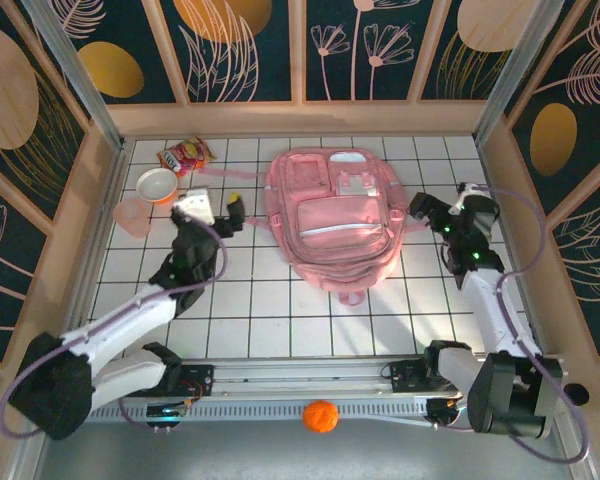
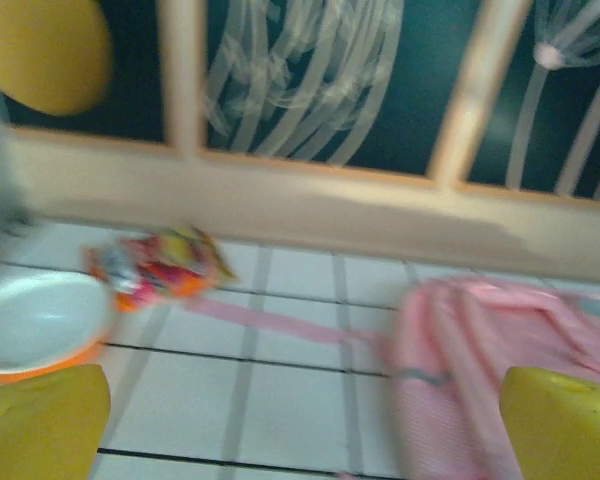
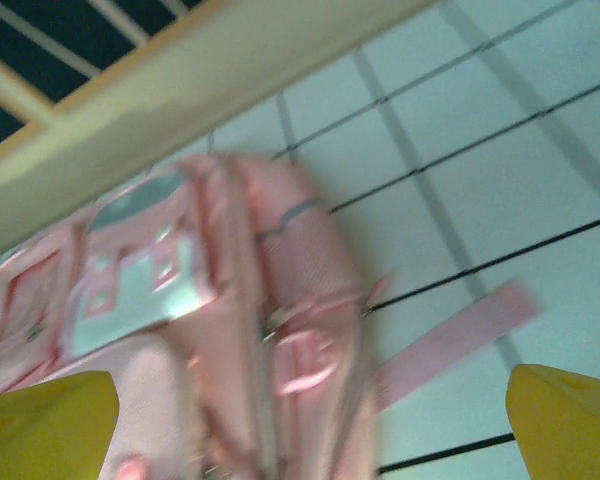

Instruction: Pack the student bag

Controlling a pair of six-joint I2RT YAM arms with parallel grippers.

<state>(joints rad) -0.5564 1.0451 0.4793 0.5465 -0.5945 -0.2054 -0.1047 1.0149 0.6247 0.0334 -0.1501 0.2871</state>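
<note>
Both jaws gape wide and empty, flanking the bag [image 1: 337,215] — flat on the surface, front up, loop [image 1: 352,297] toward us. We'd guess it's light and floppy, so pinch the loop or far strap [image 1: 220,178], not the body.

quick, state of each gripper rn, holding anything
left gripper: open, holding nothing
right gripper: open, holding nothing
</note>
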